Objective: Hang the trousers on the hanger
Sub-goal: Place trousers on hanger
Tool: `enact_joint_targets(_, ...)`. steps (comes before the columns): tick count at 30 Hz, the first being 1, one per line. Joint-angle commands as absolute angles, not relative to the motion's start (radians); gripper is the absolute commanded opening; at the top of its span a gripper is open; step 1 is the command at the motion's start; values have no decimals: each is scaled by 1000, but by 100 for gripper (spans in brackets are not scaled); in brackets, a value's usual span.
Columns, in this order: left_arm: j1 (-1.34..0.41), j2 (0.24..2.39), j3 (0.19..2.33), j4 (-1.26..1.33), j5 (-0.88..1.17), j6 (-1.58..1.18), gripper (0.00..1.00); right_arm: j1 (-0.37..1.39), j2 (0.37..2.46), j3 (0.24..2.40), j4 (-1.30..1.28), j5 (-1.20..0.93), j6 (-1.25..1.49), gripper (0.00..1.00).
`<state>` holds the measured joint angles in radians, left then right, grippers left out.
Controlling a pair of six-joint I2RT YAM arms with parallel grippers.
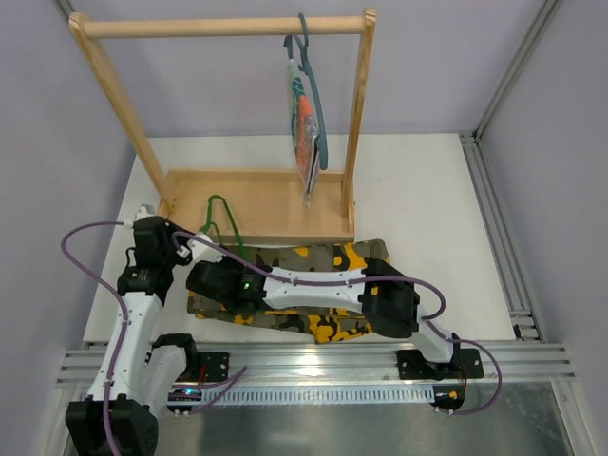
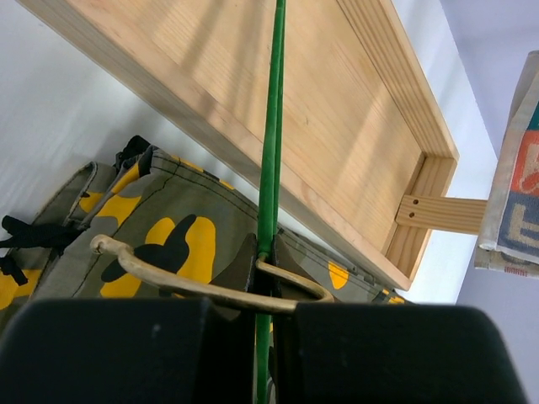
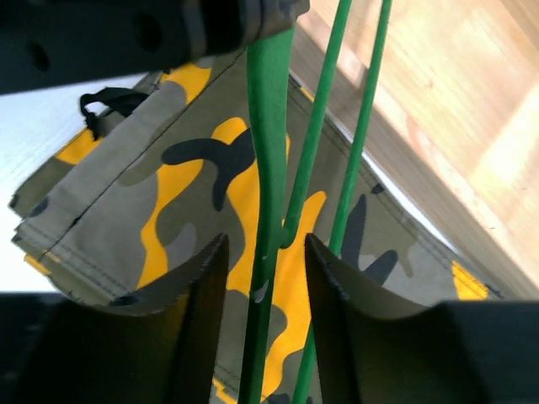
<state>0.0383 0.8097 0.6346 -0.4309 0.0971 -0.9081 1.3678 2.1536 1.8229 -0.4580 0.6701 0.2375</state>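
Note:
The camouflage trousers (image 1: 318, 285) lie folded flat on the table in front of the wooden rack. The thin green hanger (image 1: 224, 222) stands tilted above their left end. My left gripper (image 2: 268, 252) is shut on the hanger (image 2: 271, 126) just where its metal hook (image 2: 168, 282) joins the green frame. My right gripper (image 3: 265, 244) reaches in from the right, and its open jaws straddle a green bar of the hanger (image 3: 269, 126) with a gap on each side. Under both grippers the trousers (image 3: 126, 210) show beneath the hanger.
A wooden rack has its base tray (image 1: 256, 204) just behind the trousers and a rod (image 1: 223, 27) across the top. A grey-blue hanger (image 1: 309, 85) with a striped cloth hangs from the rod. Grey walls close in both sides.

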Motion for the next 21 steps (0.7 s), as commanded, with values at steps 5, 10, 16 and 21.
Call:
enact_joint_targets(5,29,805,650,-465,126,-891,5,1376,2186,1942,-521,868,187,4)
enact_joint_targets(10,31,784,670,-448,152,-910,42,1378,2135,1878,-499,881,215,4)
enact_joint_targets(16,29,744,762,-459,215,-917,55,1351,2013,1721,-496,850,353,4)
enact_joint_targets(21,29,747,811,-529,248,-881,63,1338,1887,1516,-459,827,474,4)
